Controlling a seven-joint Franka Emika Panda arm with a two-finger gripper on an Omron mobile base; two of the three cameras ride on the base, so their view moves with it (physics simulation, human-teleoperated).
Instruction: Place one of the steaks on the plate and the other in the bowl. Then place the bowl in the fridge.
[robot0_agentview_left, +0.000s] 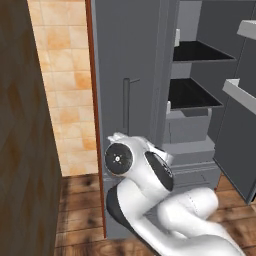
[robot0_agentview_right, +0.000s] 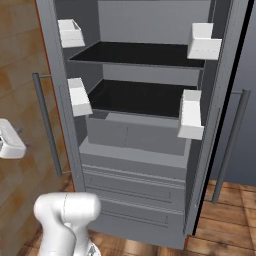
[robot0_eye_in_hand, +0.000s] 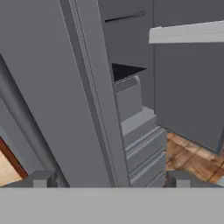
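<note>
Standing open before the base, the fridge (robot0_agentview_right: 145, 125) is showing dark shelves (robot0_agentview_right: 140, 97) and white bins (robot0_agentview_right: 191, 114). The gripper (robot0_eye_in_hand: 109, 181) is hovering at its door edge, jaws spread wide, gripping nothing. The arm (robot0_agentview_left: 165, 210) is folding low beside it.

Brown wooden cabinet (robot0_agentview_left: 22, 150), orange tiled wall (robot0_agentview_left: 67, 85), wood floor (robot0_agentview_left: 80, 215).
</note>
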